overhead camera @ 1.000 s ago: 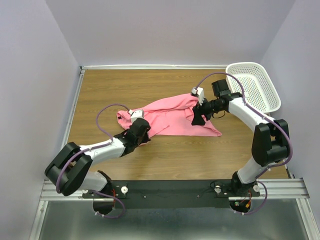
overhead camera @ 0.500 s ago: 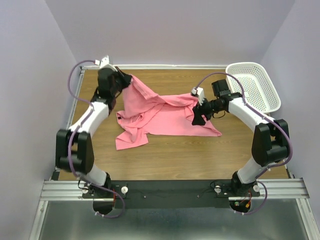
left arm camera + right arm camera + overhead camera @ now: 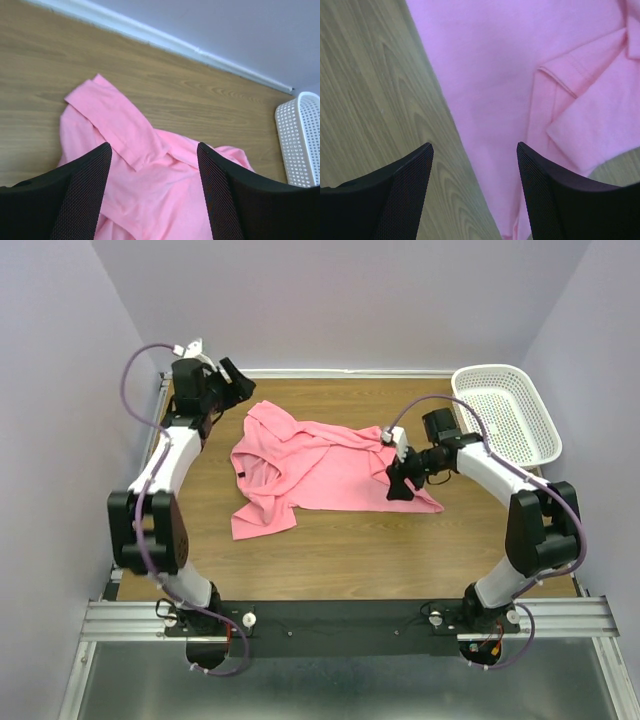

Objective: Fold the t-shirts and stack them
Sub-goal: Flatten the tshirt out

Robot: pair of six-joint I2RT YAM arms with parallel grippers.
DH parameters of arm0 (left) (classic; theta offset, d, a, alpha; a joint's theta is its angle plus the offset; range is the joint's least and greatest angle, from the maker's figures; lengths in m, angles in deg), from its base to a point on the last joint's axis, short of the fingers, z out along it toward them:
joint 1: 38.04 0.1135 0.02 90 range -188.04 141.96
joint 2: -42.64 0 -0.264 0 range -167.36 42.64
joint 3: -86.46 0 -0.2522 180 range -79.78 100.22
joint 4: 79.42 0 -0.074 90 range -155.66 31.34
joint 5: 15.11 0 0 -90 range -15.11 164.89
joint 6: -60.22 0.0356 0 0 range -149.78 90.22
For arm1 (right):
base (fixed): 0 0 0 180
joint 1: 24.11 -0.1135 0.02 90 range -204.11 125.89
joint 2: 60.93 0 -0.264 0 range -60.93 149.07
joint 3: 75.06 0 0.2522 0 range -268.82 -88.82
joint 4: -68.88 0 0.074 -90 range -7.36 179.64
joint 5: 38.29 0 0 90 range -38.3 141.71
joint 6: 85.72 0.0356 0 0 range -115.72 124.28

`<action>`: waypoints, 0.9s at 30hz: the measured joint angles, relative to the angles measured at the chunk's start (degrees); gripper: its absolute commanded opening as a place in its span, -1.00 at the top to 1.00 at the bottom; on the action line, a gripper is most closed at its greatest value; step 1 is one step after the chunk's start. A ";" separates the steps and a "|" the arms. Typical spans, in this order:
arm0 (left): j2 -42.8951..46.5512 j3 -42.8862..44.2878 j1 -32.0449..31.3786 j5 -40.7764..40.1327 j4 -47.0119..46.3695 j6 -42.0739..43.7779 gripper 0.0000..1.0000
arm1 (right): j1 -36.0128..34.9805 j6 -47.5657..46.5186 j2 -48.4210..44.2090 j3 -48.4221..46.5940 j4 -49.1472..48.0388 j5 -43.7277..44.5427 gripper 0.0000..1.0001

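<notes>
T-shirt (image 3: 325, 465) lies mid-desk, rumpled and unfolded. One lobe runs toward the near left, a long tail tapers off to the right, and a flap is folded over at the far-left end. Desk (image 3: 340, 550) is bare wood around it. Left arm (image 3: 175, 445) is stretched out to the far-left corner. Left jaws are spread wide with nothing between them, raised off the cloth just beyond that far-left flap. Left wrist view agrees: both fingers (image 3: 80, 195) stand apart, with the shirt lying below and the wall edge behind. Right arm (image 3: 490, 465) reaches in from the right. Right jaws are also spread, pointing down at the shirt's right end by the near hem, pinching nothing. In the right wrist view the fingers (image 3: 395, 195) are apart and the gap straddles the shirt edge, wood on one side and pink on the other, with a hemmed fold lying on top. Can't tell if the right fingertips touch the cloth. White perforated basket (image 3: 510, 410) sits in the far-right corner, apart from the shirt.
</notes>
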 measured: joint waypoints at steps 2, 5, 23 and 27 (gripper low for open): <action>8.72 -1.97 0.02 -2.23 1.73 4.74 -0.64 | -1.22 -1.86 -0.37 1.36 0.04 -0.09 -0.50; 23.96 -8.31 0.02 -4.39 1.07 10.12 -0.69 | -6.54 -4.55 -0.48 3.10 -0.81 1.57 -0.50; 56.02 -34.97 0.00 -9.29 4.66 21.44 -0.69 | -26.43 -5.77 11.47 -2.80 -10.27 23.06 -0.03; 55.98 -34.91 0.00 -9.29 4.72 21.75 -0.68 | -26.67 -4.87 12.11 -2.91 -10.58 24.94 0.37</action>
